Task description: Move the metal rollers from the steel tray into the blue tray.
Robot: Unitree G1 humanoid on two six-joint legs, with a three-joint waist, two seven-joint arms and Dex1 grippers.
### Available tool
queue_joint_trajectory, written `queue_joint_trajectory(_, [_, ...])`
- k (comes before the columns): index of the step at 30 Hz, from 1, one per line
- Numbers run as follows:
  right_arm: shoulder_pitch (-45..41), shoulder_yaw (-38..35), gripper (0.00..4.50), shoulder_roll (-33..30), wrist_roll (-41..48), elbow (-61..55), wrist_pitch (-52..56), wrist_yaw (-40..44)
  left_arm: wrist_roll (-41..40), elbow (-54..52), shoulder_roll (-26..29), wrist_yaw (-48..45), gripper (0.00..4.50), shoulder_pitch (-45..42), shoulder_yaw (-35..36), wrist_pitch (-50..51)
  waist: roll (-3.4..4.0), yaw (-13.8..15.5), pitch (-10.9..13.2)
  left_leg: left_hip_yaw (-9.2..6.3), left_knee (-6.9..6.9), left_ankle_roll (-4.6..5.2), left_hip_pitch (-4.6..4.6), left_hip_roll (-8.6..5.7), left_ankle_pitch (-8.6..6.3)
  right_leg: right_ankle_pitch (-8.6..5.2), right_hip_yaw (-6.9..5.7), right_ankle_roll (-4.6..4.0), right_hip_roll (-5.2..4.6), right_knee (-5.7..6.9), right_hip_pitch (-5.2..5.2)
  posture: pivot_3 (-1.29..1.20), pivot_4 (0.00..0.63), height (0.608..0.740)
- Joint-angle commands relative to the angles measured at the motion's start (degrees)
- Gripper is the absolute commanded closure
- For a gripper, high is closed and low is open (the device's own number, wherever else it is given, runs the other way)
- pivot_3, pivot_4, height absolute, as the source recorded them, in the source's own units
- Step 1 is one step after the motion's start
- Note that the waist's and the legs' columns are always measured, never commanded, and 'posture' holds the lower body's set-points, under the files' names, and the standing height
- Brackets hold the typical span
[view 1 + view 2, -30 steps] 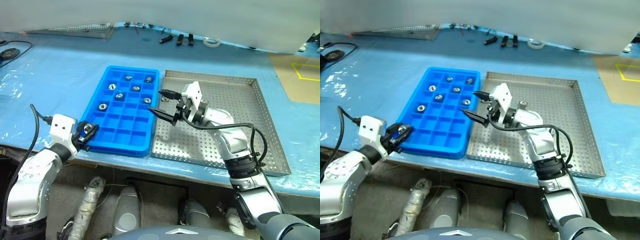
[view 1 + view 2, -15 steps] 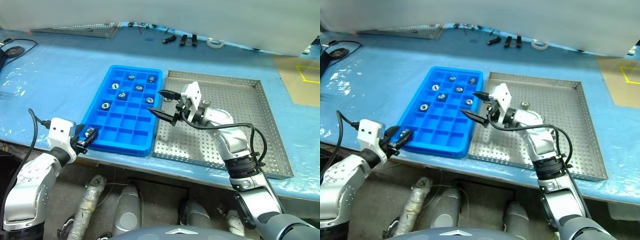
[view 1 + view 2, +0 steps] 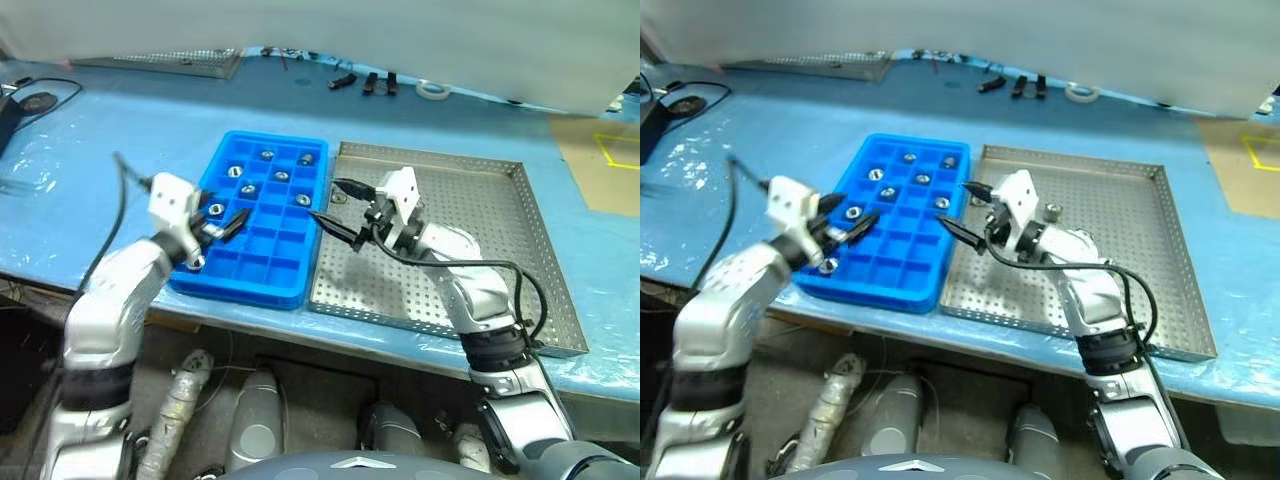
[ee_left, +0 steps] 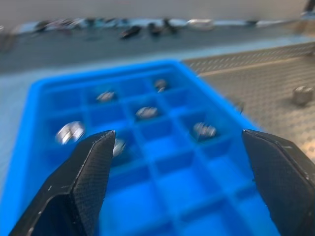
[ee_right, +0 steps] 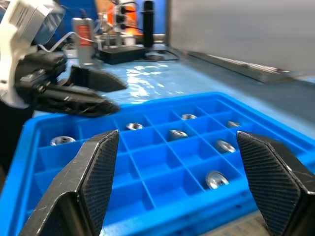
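Two trays sit side by side on the blue-covered worktop (image 3: 120, 120), long edges nearly touching: the blue tray (image 3: 250, 275) to the left, the steel tray (image 3: 500, 215) to the right. Our left gripper (image 3: 218, 226) hangs over the blue tray's left rows, jaws released and spread wide, nothing between them. A second ago it sat low at the tray's near-left corner, jaws closed on a roller; we now see it up and in over the compartments. One roller (image 3: 193, 263) lies in the near-left corner cell. The near rows of the blue tray stand open otherwise. Metal rollers (image 3: 282, 176), small shiny rings with dark centres, fill seven or so cells in the far rows. Our right gripper (image 3: 338, 208) straddles the seam between trays, jaws released, holding nothing; it has barely shifted. One roller (image 3: 1052, 210) rests on the steel tray's perforated floor, just beyond the right wrist. Another lies by that floor's left edge, near the right gripper's fingers.
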Motion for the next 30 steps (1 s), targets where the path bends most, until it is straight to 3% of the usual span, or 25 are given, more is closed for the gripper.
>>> queue_joint_trajectory(1, [4.00, -3.67, 0.48, -1.61, -0.42, -7.19, 0.93, -3.98, 5.88, 16.50, -1.74, -2.96, 0.19, -10.80, -5.94, -8.68, 0.02, -1.56, -0.01, 0.00, 0.06, -0.09, 0.05, -0.06, 0.08, 0.05, 0.03, 0.06, 0.01, 0.01, 0.01, 0.00, 0.150, 0.740])
queue_joint_trajectory(6, [10.30, -6.04, 0.48, -1.91, -1.19, -14.85, 3.47, -9.89, 16.52, 46.64, -3.56, -8.33, 0.19, -29.37, -14.93, -20.77, 0.00, -4.89, -0.01, 0.01, 0.11, -0.16, -0.04, -0.12, 0.22, 0.24, 0.09, 0.36, -0.01, -0.06, -0.02, -0.13, 0.150, 0.740])
queue_joint_trajectory(9, [14.19, -6.50, 0.48, -1.28, -1.62, -19.31, 4.82, -13.23, 22.23, 63.78, -4.97, -12.31, 0.19, -41.17, -19.31, -21.25, 0.00, -6.50, -0.01, 0.01, 0.08, -0.13, -0.09, -0.10, 0.20, 0.26, 0.07, 0.37, 0.04, -0.10, -0.07, -0.19, 0.150, 0.740])
queue_joint_trajectory(12, [16.62, -6.58, 0.48, -0.48, -2.17, -21.84, 5.42, -15.95, 26.74, 73.89, -6.07, -16.42, 0.19, -48.16, -22.30, -23.14, 0.00, -7.83, -0.01, 0.03, -0.01, -0.06, -0.07, -0.12, 0.16, 0.27, 0.08, 0.37, 0.03, -0.25, -0.08, -0.25, 0.150, 0.740])
queue_joint_trajectory(21, [21.91, -5.54, 0.48, 2.56, -4.63, -22.76, 2.82, -20.60, 38.95, 82.96, -6.53, -20.40, 0.19, -55.42, -28.36, -24.83, 0.00, -9.23, -0.01, 0.09, -0.12, 0.16, 0.00, -0.13, 0.03, 0.16, 0.01, 0.12, -0.06, -0.71, 0.25, -0.34, 0.150, 0.740])
queue_joint_trajectory(30, [28.17, -5.87, 0.48, 3.62, -5.75, -21.36, -2.52, -20.85, 39.84, 83.69, -9.44, -14.29, 0.19, -51.90, -25.32, -25.10, 0.00, -9.47, -0.01, 0.17, -0.13, 0.46, 0.47, -0.12, -0.16, 0.13, 0.01, 0.08, -0.10, -0.81, 0.71, -0.38, 0.150, 0.740])
